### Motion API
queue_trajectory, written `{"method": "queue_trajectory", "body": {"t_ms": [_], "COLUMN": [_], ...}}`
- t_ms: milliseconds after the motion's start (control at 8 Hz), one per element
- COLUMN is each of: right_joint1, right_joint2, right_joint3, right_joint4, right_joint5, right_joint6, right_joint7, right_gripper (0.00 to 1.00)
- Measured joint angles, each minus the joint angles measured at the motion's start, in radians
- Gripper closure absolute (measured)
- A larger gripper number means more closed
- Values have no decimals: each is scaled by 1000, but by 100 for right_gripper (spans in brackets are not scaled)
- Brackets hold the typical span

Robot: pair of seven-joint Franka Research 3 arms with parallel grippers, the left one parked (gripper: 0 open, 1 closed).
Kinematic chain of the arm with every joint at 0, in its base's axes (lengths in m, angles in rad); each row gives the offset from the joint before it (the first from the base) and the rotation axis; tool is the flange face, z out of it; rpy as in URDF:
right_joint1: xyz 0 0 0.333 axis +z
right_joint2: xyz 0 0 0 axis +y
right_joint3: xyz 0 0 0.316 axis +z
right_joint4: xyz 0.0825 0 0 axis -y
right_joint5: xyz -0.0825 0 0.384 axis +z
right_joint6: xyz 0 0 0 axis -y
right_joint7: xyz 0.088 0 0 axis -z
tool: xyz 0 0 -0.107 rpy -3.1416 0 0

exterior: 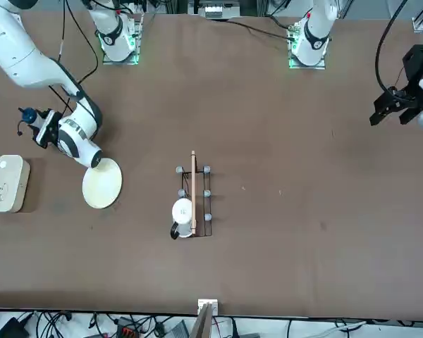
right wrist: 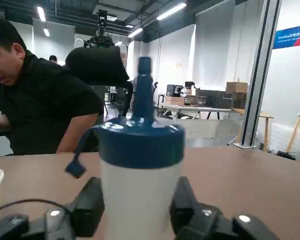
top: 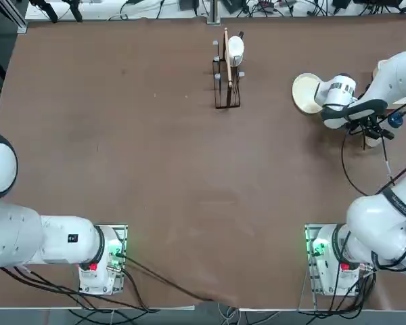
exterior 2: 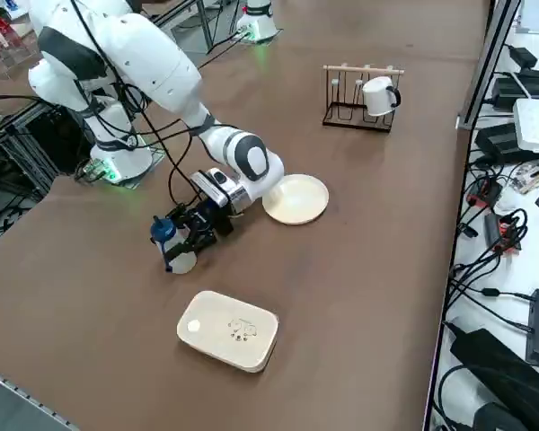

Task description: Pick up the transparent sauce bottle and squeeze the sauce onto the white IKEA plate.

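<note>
The transparent sauce bottle (exterior 2: 174,248) stands upright on the brown table at the robot's right edge, whitish with a dark blue cap (top: 395,120) and an open flip lid hanging at its side. In the wrist view the bottle (right wrist: 140,165) fills the middle. My right gripper (exterior 2: 194,235) is low at the table and around the bottle's body, the wrist lying nearly level. The white IKEA plate (top: 303,92) lies flat just beyond the wrist, toward the table's middle, and shows bare (exterior 2: 296,199).
A white rounded-rectangular dish (exterior 2: 229,330) lies past the bottle, near the table's right edge. A black wire rack with a white mug (top: 228,68) stands far off mid-table. A person in black (right wrist: 35,100) sits beyond the table's edge.
</note>
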Motion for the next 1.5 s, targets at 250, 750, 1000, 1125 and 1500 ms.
{"method": "queue_trajectory", "body": {"t_ms": [250, 750, 1000, 1125, 1500], "right_joint1": [8, 20, 22, 23, 22], "right_joint2": [4, 9, 10, 10, 8], "right_joint3": [0, 1, 8, 10, 61], "right_joint4": [0, -1, -13, -17, -16], "right_joint5": [0, 4, 23, 34, 52], "right_joint6": [-7, -16, -23, -27, -39], "right_joint7": [0, 0, 0, 0, 0], "right_gripper": [0, 0, 0, 0, 0]}}
